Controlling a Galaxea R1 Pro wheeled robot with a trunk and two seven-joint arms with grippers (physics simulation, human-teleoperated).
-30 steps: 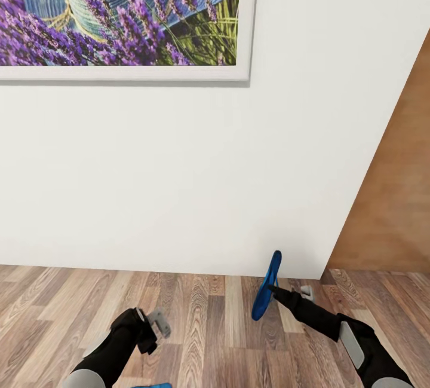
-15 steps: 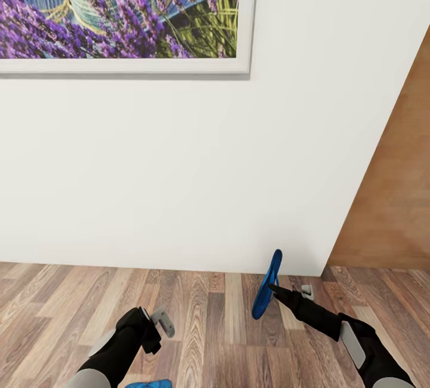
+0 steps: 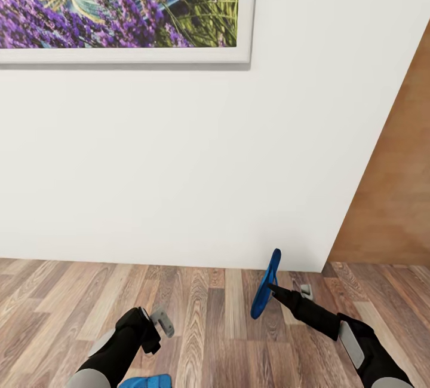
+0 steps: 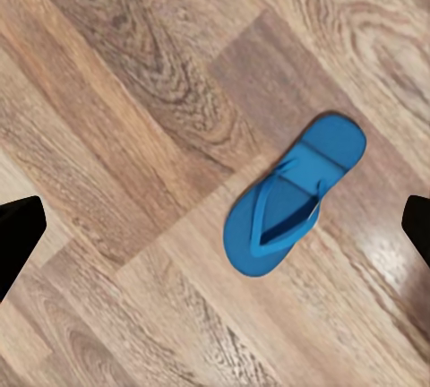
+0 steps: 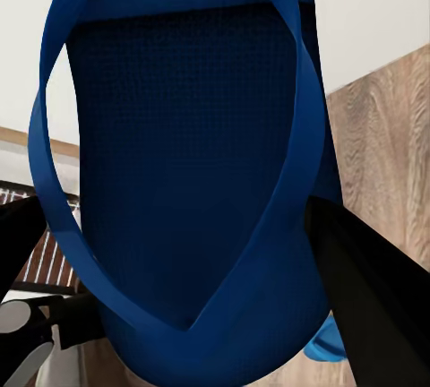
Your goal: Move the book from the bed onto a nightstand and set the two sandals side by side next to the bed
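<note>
One bright blue sandal (image 3: pixel 266 284) stands on edge above the floor, close to the white wall, with my right gripper (image 3: pixel 282 292) shut on it. Seen from the right wrist, its sole and strap (image 5: pixel 179 136) sit between the black fingers (image 5: pixel 367 297). The other sandal (image 4: pixel 291 197) lies flat, strap up, on the wood planks under my left gripper (image 4: pixel 224 217), which hangs open above it with fingers wide apart. From the head, that sandal (image 3: pixel 146 382) peeks in at the lower edge beside the left gripper (image 3: pixel 160 321). The bed, book and nightstand are out of view.
A white wall (image 3: pixel 197 161) stands directly ahead with the framed lavender picture (image 3: pixel 119 5) high on it. A brown door (image 3: pixel 394 196) angles in at the right. Mixed-tone wood floor (image 3: pixel 203 316) runs between me and the wall.
The head view has shifted, so the picture and wall base sit higher in the frame and more of the floor sandal shows. The right gripper still holds its sandal.
</note>
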